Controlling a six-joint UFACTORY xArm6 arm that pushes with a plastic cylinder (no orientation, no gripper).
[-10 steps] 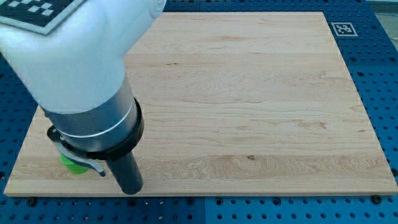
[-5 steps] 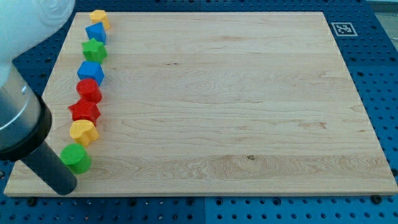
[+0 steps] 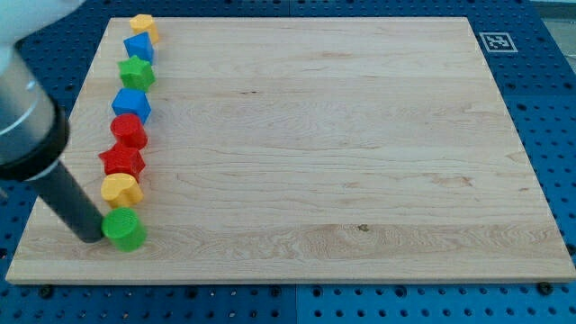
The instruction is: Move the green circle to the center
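Observation:
The green circle [image 3: 124, 229] lies at the lower left of the wooden board [image 3: 342, 153], at the bottom end of a column of blocks. My tip [image 3: 93, 236] is at the view's left of the green circle and touches its left side. The dark rod slants up to the upper left, toward the arm body.
A column of blocks runs up the board's left side: a yellow block [image 3: 120, 189], a red star [image 3: 121, 161], a red block [image 3: 129, 130], a blue block [image 3: 131, 103], a green star [image 3: 137, 71], a blue block [image 3: 139, 46], a yellow block [image 3: 142, 26]. A marker tag [image 3: 494, 40] sits at top right.
The arm swung left off the blocks, uncovering the column. My tip then came up against the green circle's left side, and the circle slid slightly right.

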